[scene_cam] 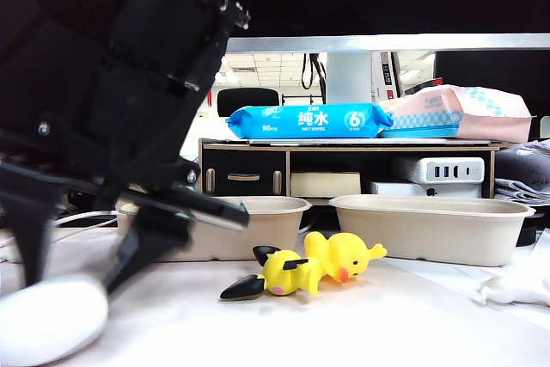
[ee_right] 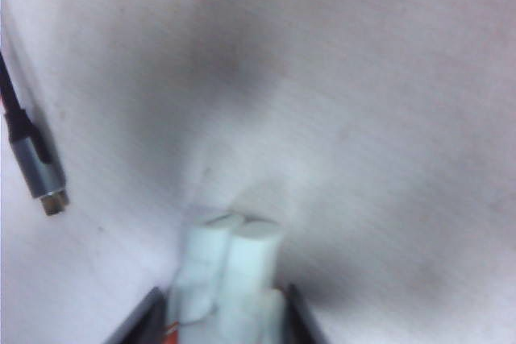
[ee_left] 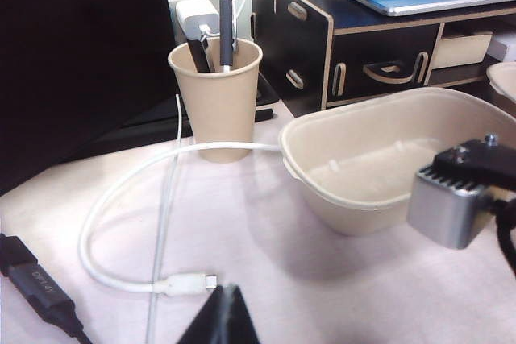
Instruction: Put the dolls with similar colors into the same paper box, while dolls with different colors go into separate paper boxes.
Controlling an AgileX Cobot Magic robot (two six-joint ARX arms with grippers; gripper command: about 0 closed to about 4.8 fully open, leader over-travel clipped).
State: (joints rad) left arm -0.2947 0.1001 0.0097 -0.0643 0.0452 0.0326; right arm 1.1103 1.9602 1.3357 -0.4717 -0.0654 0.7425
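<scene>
The white doll (ee_right: pixel 234 263) sits between the two dark fingers (ee_right: pixel 137 324) of the right gripper (ee_right: pixel 226 312), which are closing on it from both sides, but the claw is not yet clamped on the doll. In the exterior view the same white doll (scene_cam: pixel 47 320) is seen low at the table (scene_cam: pixel 361 324), in the near left corner, under the right arm (scene_cam: pixel 112 83), which has been reached across to that side. The wrist picture is blurred, and no more of the doll's shape can be made out.

The mouse doll (scene_cam: pixel 279 274) and the duck doll (scene_cam: pixel 345 257) are lying together on the table, touching, near the middle and well apart from the white doll. Behind them the left tray (scene_cam: pixel 258 217) and the right tray (scene_cam: pixel 430 228) are set side by side, with nothing seen inside either.

Of the left gripper (ee_left: pixel 222 320) only a dark tip is shown, near the table beside a white cable (ee_left: pixel 121 199); its claw is together, with nothing in it. A paper cup (ee_left: pixel 216 94) holding pens stands beside the left tray. Behind the trays a black shelf (scene_cam: pixel 245 174) carries a blue pack (scene_cam: pixel 309 119).
</scene>
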